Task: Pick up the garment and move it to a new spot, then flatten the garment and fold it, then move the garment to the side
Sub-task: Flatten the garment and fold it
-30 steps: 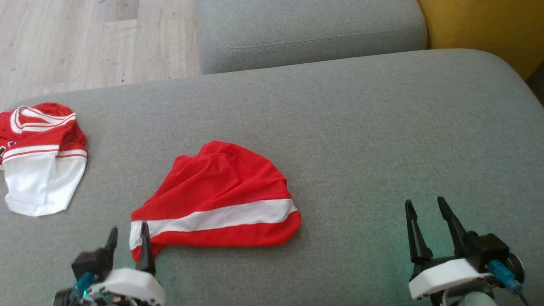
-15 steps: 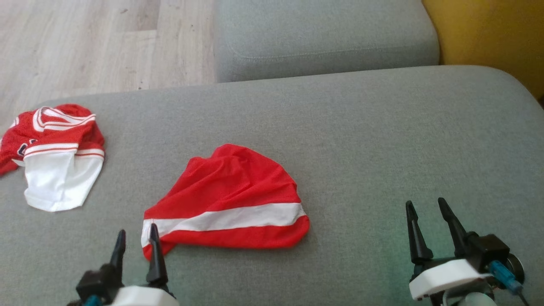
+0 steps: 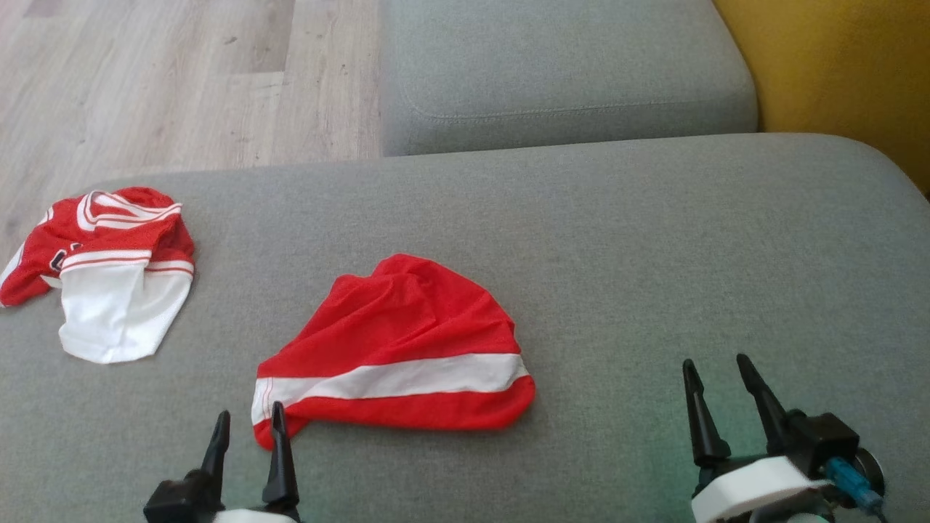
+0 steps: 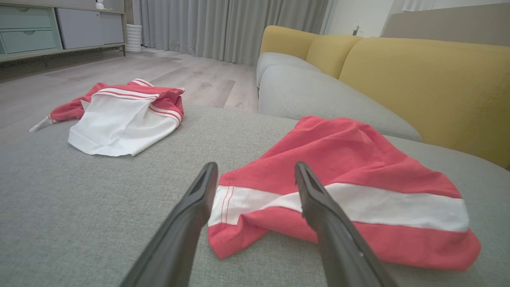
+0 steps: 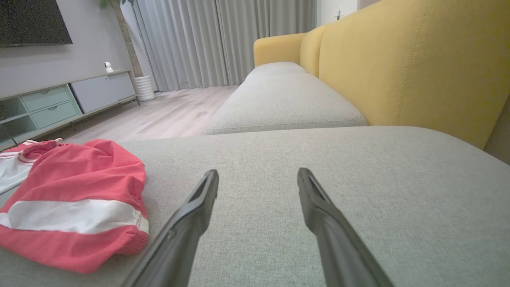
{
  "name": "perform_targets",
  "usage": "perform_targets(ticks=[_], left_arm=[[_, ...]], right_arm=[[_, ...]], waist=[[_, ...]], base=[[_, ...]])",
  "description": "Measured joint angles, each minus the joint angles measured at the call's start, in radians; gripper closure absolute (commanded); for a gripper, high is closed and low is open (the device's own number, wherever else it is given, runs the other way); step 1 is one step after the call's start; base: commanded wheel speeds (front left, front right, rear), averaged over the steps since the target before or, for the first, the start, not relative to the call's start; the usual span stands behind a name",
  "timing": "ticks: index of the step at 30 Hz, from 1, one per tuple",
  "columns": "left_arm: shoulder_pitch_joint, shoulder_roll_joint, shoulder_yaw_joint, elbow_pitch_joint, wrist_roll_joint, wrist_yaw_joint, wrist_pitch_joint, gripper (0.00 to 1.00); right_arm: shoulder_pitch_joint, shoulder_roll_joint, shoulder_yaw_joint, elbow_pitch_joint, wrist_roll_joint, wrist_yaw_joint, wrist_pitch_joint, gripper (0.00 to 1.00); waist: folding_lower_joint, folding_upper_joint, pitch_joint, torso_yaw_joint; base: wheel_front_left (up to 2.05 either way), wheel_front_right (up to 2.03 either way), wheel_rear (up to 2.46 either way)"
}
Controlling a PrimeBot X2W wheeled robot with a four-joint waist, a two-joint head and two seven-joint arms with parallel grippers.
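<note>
The garment [image 3: 407, 341], red with a broad white stripe, lies loosely crumpled on the grey sofa seat [image 3: 654, 240]. My left gripper [image 3: 249, 411] stands open at its near left corner. In the left wrist view that corner of the garment [image 4: 342, 159] shows between the spread fingers of the left gripper [image 4: 255, 165], which grip nothing. My right gripper [image 3: 714, 361] is open over bare cushion, well to the right of the cloth. From the right wrist, the right gripper [image 5: 258, 171] is empty and the garment [image 5: 79, 179] lies off to its left.
A second red and white garment [image 3: 116, 283] lies bunched at the seat's left end, also seen as the second garment [image 4: 119, 119]. Beyond are another grey cushion [image 3: 567, 73], the yellow backrest [image 3: 835, 65] at the far right and wooden floor [image 3: 145, 87] past the left edge.
The head camera has moved, shifting the whole picture right and down. My left gripper has drawn back a little from the garment's corner. The garment itself lies as before.
</note>
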Motion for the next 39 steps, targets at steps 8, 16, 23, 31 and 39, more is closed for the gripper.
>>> perform_targets(ticks=[8,16,23,31,39], left_arm=[[0.000,-0.010,0.001,0.022,0.016,-0.010,0.000,0.00],[0.000,-0.009,0.002,0.049,0.025,-0.018,0.001,0.00],[-0.027,0.018,-0.001,0.098,0.024,-0.026,0.096,0.00],[-0.169,0.042,0.006,0.217,0.008,-0.007,0.241,0.00],[-0.248,0.042,0.007,0.334,-0.003,0.001,0.296,0.00]], right_arm=[[0.003,0.000,0.008,0.006,0.010,0.000,0.000,0.00],[0.003,0.000,0.013,0.005,0.010,0.000,0.000,0.00],[0.003,0.000,0.023,0.005,0.009,0.000,0.000,0.00],[-0.002,0.000,0.046,0.005,0.007,0.000,0.000,0.00],[-0.013,0.000,0.059,0.006,-0.002,0.000,0.000,0.00]], waist=[[0.0000,0.0000,-0.009,0.004],[0.0000,0.0000,-0.008,0.004],[0.0000,0.0000,0.005,0.005],[0.0001,0.0000,0.042,-0.006],[0.0001,0.0000,0.083,-0.030]], base=[[0.00,0.00,0.00],[0.00,0.00,0.00],[0.00,0.00,0.00],[0.00,0.00,0.00],[0.00,0.00,0.00]])
